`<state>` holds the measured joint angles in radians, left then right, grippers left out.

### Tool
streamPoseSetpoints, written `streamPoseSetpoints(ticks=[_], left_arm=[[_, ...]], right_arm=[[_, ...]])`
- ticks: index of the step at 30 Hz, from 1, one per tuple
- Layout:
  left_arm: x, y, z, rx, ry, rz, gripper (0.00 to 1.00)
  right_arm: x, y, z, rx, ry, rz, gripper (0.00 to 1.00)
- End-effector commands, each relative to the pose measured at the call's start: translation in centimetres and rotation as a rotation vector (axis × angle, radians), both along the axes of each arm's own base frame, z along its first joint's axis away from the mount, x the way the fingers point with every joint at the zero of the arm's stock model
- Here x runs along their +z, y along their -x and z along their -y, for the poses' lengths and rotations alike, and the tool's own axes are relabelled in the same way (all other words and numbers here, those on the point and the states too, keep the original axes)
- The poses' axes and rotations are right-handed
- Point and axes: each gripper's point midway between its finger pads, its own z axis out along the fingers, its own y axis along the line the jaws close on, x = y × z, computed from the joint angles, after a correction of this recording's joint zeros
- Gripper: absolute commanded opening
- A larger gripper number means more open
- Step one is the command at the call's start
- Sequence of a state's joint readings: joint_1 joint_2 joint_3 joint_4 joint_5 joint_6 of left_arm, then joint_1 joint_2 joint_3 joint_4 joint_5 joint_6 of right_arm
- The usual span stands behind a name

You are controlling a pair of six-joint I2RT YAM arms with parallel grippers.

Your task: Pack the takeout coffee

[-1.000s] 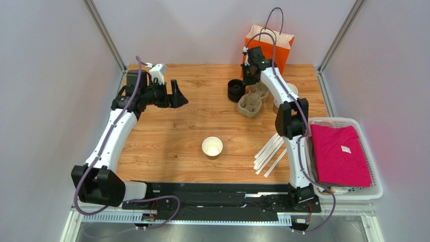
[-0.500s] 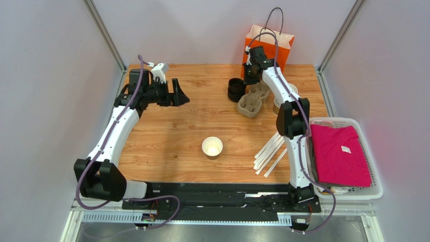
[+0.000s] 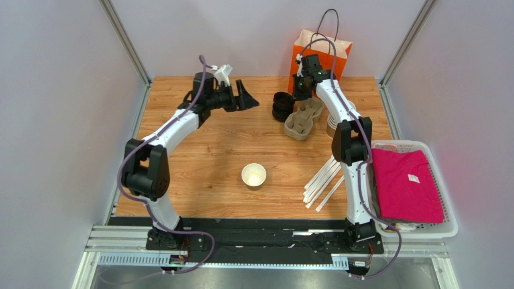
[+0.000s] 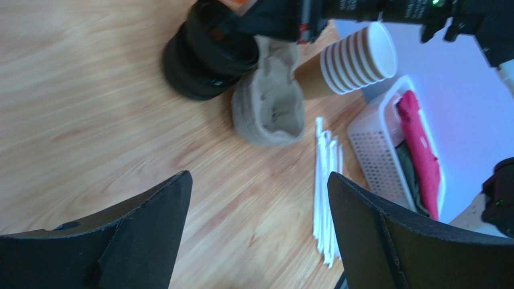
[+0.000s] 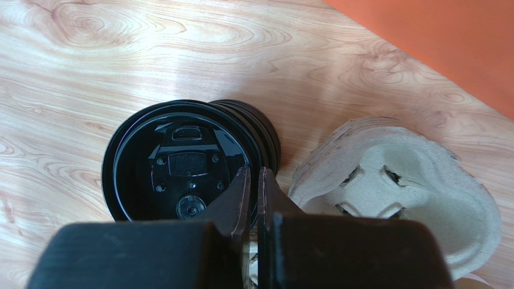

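The takeout coffee's cup (image 3: 254,175), tan with a white inside, stands lidless mid-table, apart from both arms. A stack of black lids (image 3: 280,107) (image 5: 181,162) (image 4: 205,54) sits at the back. My right gripper (image 3: 295,93) (image 5: 253,174) reaches down at the stack's right edge, shut with the top lid's rim pinched between its fingertips. My left gripper (image 3: 246,96) (image 4: 259,180) hovers left of the lids, open and holding nothing.
A pulp cup carrier (image 3: 301,120) (image 5: 398,180) lies beside the lids, with stacked paper cups (image 4: 356,57) to its right. An orange bag (image 3: 320,54) stands behind. White straws (image 3: 323,180) lie right of centre. A white basket (image 3: 416,229) holds pink cloth (image 3: 404,180).
The left arm has swung from the table's left edge rightward toward the lids, still open. The right gripper has closed at the lid stack's edge.
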<state>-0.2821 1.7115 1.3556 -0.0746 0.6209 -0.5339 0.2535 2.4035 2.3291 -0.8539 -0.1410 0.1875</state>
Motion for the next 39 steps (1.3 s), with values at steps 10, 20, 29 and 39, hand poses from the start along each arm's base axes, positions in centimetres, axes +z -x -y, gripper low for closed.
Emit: streamPoseSetpoints(ticks=[10,20,29,39], left_arm=[[-2.0,-7.6,9.0,0.065,0.117,0.110,0.79],[-5.2,-10.1,10.7,0.149,-0.017,0.121,0.78],[-7.2,-9.2,11.3,0.155,-0.041,0.108,0.73],[-7.3,-8.0,12.1,0.095,0.022,0.094,0.63]], right_arm=[[5.2,-1.0,-0.4,-0.035,-0.062,0.114,0.00],[5.0,-1.0,-0.2,-0.053,-0.063,0.103,0.00],[4.8,-0.9,0.1,-0.072,-0.049,0.098,0.00],[4.9,-1.0,-0.1,-0.073,-0.063,0.096,0.00]])
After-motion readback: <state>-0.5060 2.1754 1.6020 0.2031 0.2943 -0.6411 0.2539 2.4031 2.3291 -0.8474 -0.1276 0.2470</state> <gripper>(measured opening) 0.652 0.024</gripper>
